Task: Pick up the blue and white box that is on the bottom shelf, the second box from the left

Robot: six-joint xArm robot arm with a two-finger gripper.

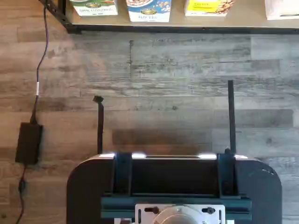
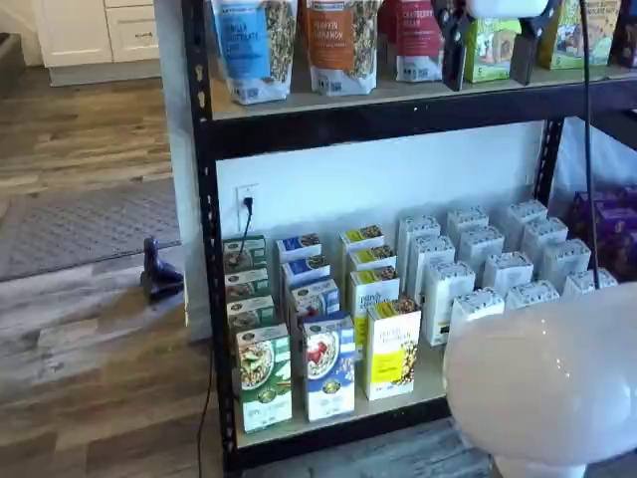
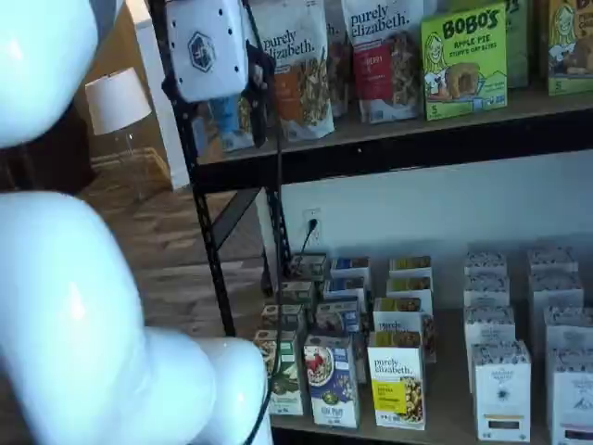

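Note:
The blue and white box [image 2: 328, 368] stands at the front of the bottom shelf [image 2: 430, 386], between a green and white box [image 2: 264, 380] and a yellow box [image 2: 394, 351]. It also shows in the other shelf view, as the blue and white box [image 3: 331, 380] on the bottom shelf [image 3: 451, 408]. In the wrist view only the lower part of the blue and white box [image 1: 148, 11] shows, at the shelf's edge [image 1: 187, 29]. My gripper [image 2: 489, 80] hangs high up in front of the upper shelf, far above the box. Its two black fingers stand apart, open, with nothing between them. Its white body [image 3: 206, 46] shows side-on.
More boxes stand in rows behind the front ones, with white boxes [image 2: 478, 269] to the right. Pouches [image 2: 343, 45] and boxes fill the upper shelf. My white arm [image 2: 547, 383] covers the lower right corner of one shelf view. A black power adapter [image 1: 29, 142] and cable lie on the wood floor.

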